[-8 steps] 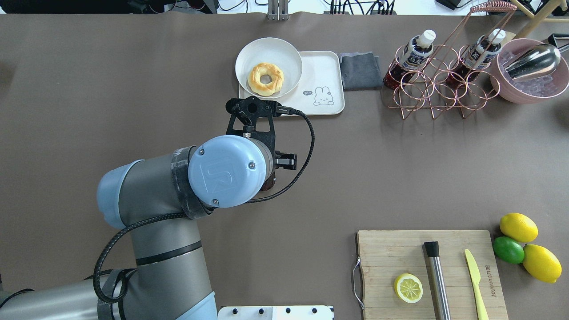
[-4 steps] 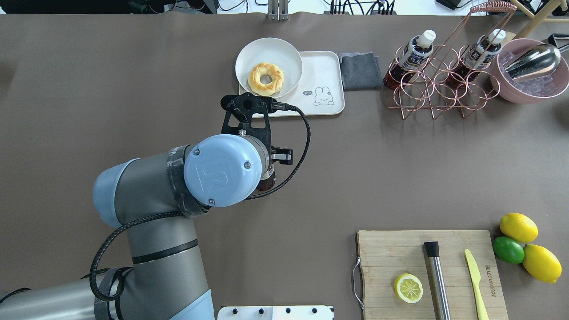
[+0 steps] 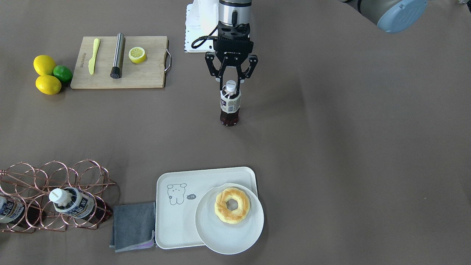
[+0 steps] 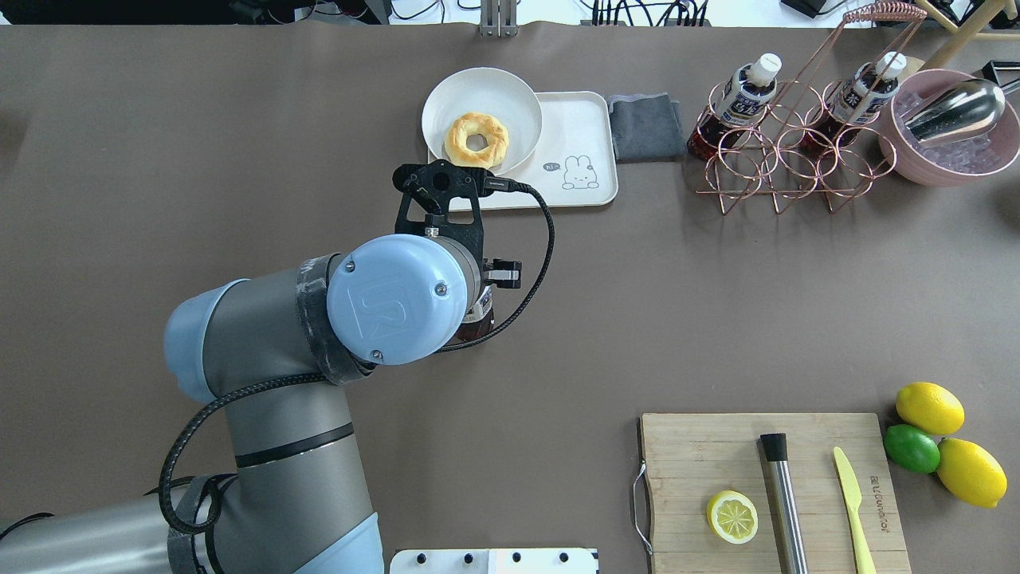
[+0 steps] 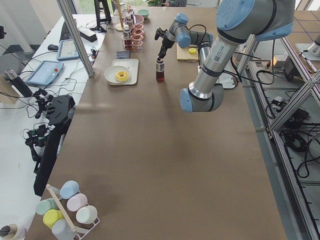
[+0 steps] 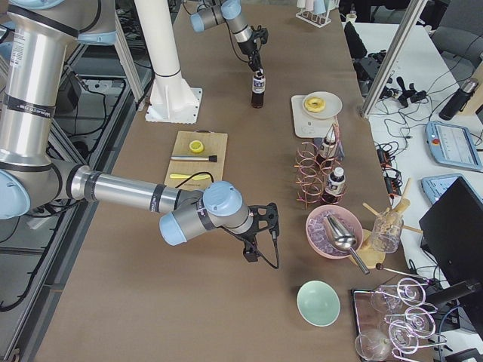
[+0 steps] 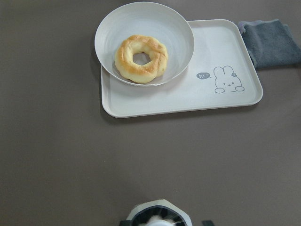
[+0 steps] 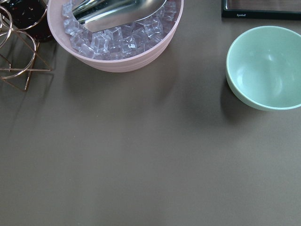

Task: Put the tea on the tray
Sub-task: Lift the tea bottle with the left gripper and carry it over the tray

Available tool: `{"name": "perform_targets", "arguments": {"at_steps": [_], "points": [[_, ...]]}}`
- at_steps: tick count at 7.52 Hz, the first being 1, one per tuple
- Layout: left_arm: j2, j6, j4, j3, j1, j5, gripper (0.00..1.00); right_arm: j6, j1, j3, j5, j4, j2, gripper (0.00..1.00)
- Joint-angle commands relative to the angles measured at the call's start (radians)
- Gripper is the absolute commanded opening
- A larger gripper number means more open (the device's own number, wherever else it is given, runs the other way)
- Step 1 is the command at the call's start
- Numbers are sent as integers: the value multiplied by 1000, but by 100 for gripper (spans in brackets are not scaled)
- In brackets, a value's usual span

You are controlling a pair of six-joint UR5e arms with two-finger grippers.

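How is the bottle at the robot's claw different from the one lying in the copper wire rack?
The tea stands upright; the rack bottle lies tilted. The tea is about to be pinched at its cap by the left gripper; the rack bottle rests in the wire rack. Both have white caps, blue-white labels and dark liquid.

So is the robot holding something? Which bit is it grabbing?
Not yet. The left gripper is closing on the tea bottle at the very top, its fingers still apart around the white cap.
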Motion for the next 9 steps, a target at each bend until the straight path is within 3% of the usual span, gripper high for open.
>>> {"name": "perform_targets", "arguments": {"at_steps": [1, 4, 5, 8, 9], "points": [[-7, 2, 0, -1, -24, -1, 0, 0, 2, 0, 3, 0, 0, 100], [-114, -2, 12, 52, -59, -4, 0, 0, 6, 0, 7, -2, -1, 100], [-202, 0, 12, 142, -80, -6, 0, 0, 6, -1, 7, -2, -1, 100], [-538, 11, -14, 567, -156, -17, 0, 2, 6, -10, 12, -17, -12, 100], [-601, 21, -81, 696, -171, -17, 0, 2, 8, 2, 12, -106, 3, 100]]}}
